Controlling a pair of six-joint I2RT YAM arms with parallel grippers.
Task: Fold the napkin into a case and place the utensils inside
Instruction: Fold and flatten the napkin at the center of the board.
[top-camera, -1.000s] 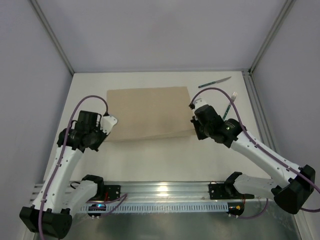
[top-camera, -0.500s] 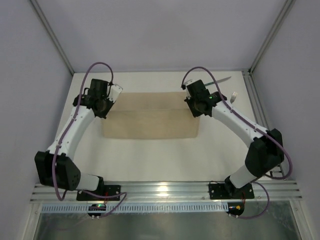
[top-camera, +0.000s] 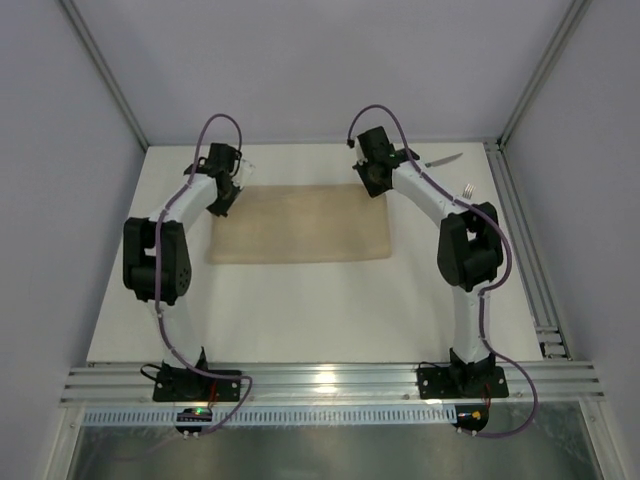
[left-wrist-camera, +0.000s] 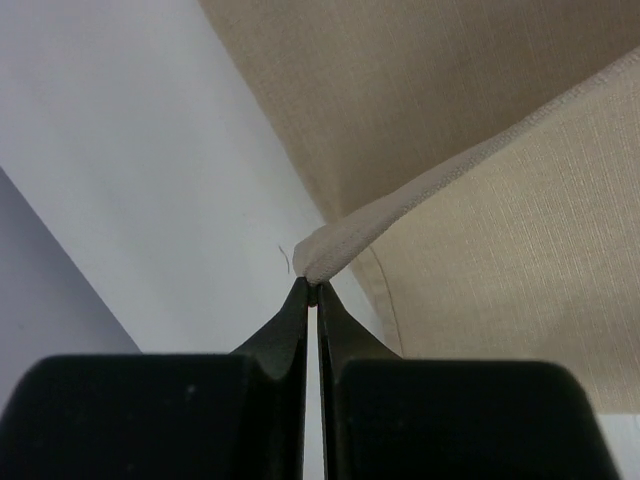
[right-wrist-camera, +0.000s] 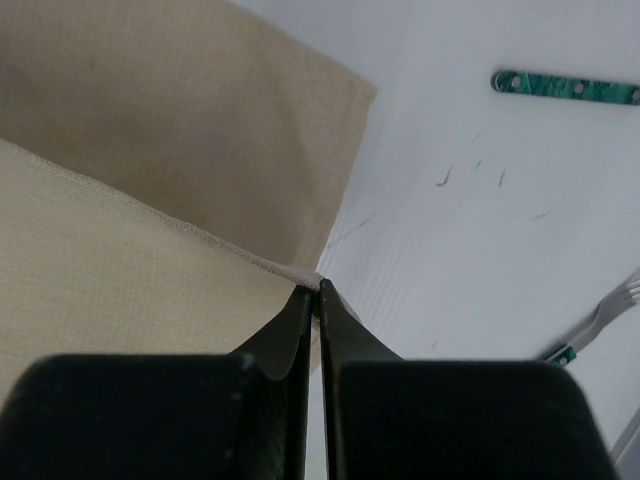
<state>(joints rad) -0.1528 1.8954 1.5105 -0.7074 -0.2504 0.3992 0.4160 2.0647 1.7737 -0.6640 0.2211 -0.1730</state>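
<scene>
Both arms are stretched out toward 12 o'clock: the left gripper (left-wrist-camera: 312, 288) is pinched tight on the far-left corner of the napkin (top-camera: 298, 224), the right gripper (right-wrist-camera: 316, 288) on its far-right corner. It's a finely woven beige cloth with a stitched hem, still being folded over on the white table (top-camera: 300, 310), its upper layer held up. At its 2 o'clock lie the knife (right-wrist-camera: 565, 87), its handle mottled green, and the silver-tined fork (right-wrist-camera: 605, 315).
</scene>
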